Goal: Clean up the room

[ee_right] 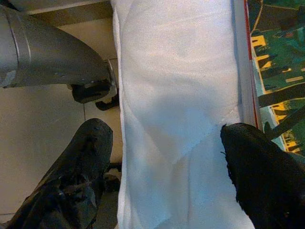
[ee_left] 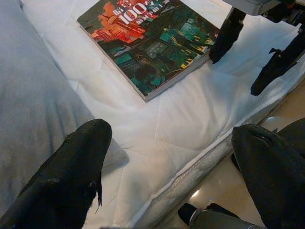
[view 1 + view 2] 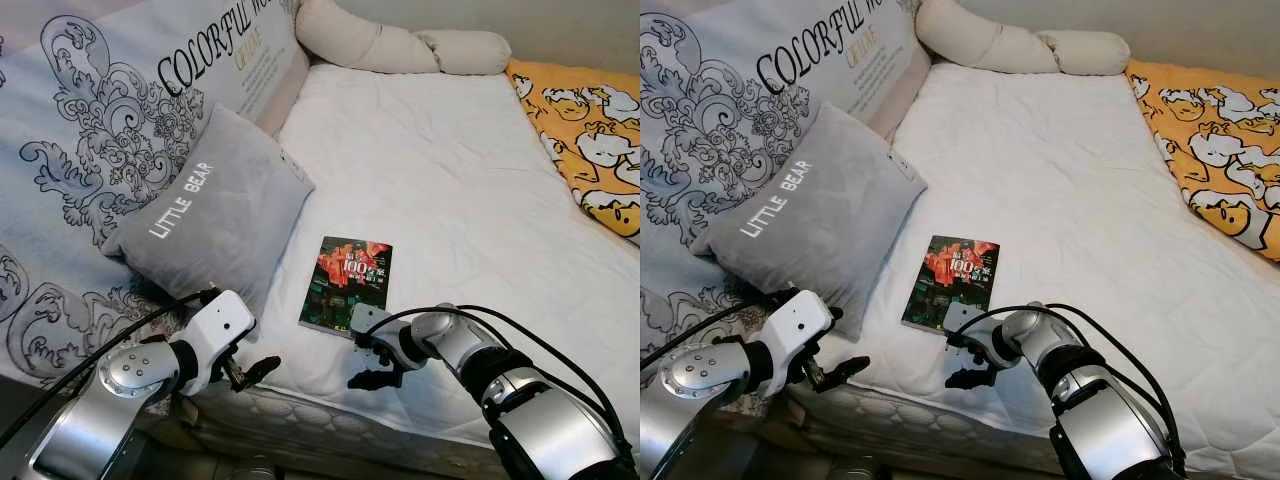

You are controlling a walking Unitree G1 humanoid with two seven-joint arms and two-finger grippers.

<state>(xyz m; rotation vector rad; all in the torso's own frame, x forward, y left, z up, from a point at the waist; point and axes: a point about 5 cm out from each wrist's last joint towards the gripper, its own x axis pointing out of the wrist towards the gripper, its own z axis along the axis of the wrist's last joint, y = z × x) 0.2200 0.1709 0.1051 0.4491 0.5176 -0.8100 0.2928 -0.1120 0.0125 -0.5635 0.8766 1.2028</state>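
- Hovering at the near edge of the white quilted mattress [image 3: 440,170], the right gripper [image 3: 372,352] spreads its black fingers wide, one fingertip [image 1: 259,167] beside the dark paperback book with red-and-teal cover [image 3: 347,283].
- Left gripper [image 3: 247,372], also wide, faces the book.
- Right wrist view adds beige floor tiles [image 1: 43,138].
- Grey "LITTLE BEAR" cushion [image 3: 210,215] lies just beside the book.

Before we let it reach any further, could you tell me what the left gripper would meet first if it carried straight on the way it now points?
Probably the white mattress cover near the bed's edge: the left gripper, fingers open, points along it toward the book. Depth is unclear, so it might skim the cover and reach the book's near corner.
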